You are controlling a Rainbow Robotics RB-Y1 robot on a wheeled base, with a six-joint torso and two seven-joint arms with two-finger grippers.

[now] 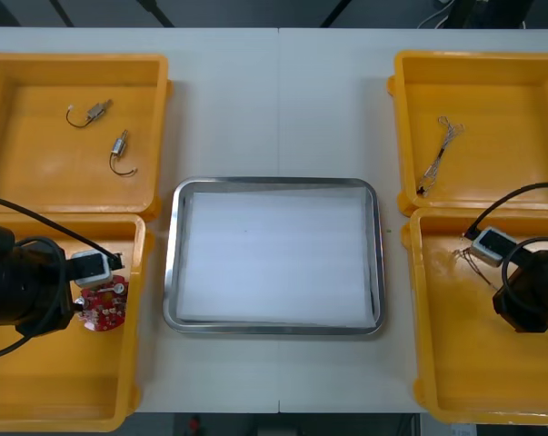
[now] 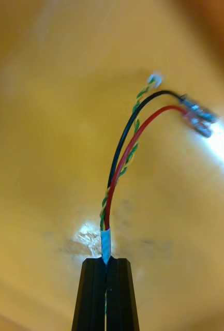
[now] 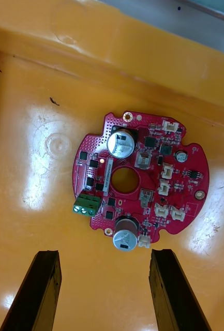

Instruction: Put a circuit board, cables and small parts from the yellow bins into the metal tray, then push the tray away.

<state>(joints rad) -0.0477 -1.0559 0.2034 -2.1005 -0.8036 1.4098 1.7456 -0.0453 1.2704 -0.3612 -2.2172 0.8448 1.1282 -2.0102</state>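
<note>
Two grippers work over the near bins. The right gripper (image 2: 106, 261) has its black fingers pinched tight on one cable bundle (image 2: 123, 155), clamped at a white band. One black wire, one red wire and a green-and-yellow twisted pair arc away from the band. The black and red wires each end in a clear-sleeved metal connector (image 2: 197, 116). This gripper is over the near-right bin (image 1: 473, 363).

The left gripper (image 3: 105, 253) is spread wide and holds nothing. It is low in the near-left bin (image 1: 37, 372), its fingertips (image 3: 47, 256) just short of one round red circuit board (image 3: 141, 181) lying flat on the bin floor. The board carries one green terminal block (image 3: 87, 203), two silver-topped cylinders and a round central hole. Its printed markings are too small to read.

One metal tray (image 1: 170, 263), white inside, sits on the table (image 1: 278, 100) between the four yellow bins. The far-left bin (image 1: 37, 154) holds two small metal parts (image 1: 92, 112), each with short wires, lying apart from one another. The far-right bin (image 1: 501, 118) holds one thin cable (image 1: 440, 154).
</note>
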